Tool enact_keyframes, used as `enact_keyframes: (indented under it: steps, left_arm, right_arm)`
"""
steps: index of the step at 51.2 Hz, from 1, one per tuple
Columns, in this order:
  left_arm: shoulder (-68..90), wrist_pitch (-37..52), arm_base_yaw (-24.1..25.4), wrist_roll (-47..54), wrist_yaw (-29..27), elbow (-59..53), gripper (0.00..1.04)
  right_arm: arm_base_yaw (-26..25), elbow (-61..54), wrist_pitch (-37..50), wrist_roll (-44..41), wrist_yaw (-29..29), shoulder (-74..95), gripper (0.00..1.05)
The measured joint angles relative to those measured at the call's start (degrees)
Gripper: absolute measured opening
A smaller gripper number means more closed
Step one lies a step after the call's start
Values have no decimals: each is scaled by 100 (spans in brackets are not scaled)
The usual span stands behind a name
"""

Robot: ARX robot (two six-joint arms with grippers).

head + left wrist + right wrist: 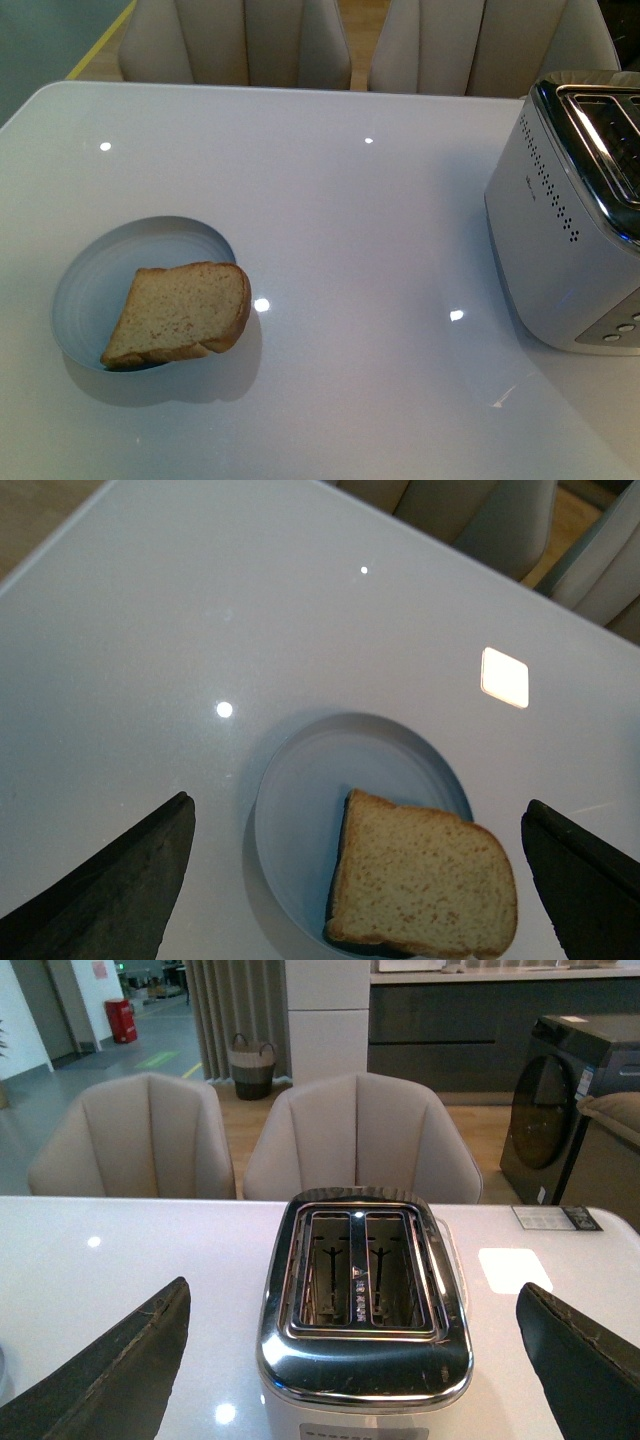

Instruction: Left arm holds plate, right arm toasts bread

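Spread wide apart, the left fingers [110, 890] grip nothing; they hang above the worktop [350, 220] with the plate [330, 770] showing in the gap between them, and neither finger touches it. The plate [110, 270] sits on the left part of the glossy white worktop, nearer the front edge than the back. On it lies the bread [180, 312], a single speckled brown slice (crust darker than the crumb). One straight-edged end is down in the dish and the rounded end reaches out over the rim on the side toward the toaster [560, 230]. From the left wrist the slice [420, 880] covers one side of the plate and leaves the pale ringed floor on the other side bare.

Bare worktop, dotted with bright lamp reflections, lies between plate and toaster, which stand well apart. The toaster is white-sided with a chrome top, at the right edge of the worktop. Its two slots [365, 1265] are open and hold only their wire guides.

Farther right, the right fingers [110, 1370] are likewise fully parted and empty, poised in front of the toaster [365, 1360] without contact. Two beige chairs [235, 40] stand behind the worktop.
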Motion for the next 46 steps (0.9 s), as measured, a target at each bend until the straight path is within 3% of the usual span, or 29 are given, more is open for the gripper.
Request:
enact_keyframes:
  steps: [21, 46]
  left_arm:
    - [2765, 918, -66, 369, -37, 813, 97]
    - [4415, 975, -144, 748, 37, 1801, 97]
  right_arm:
    - [0, 0, 0, 0, 0, 0, 96]
    - [0, 0, 0, -2, 0, 0, 96]
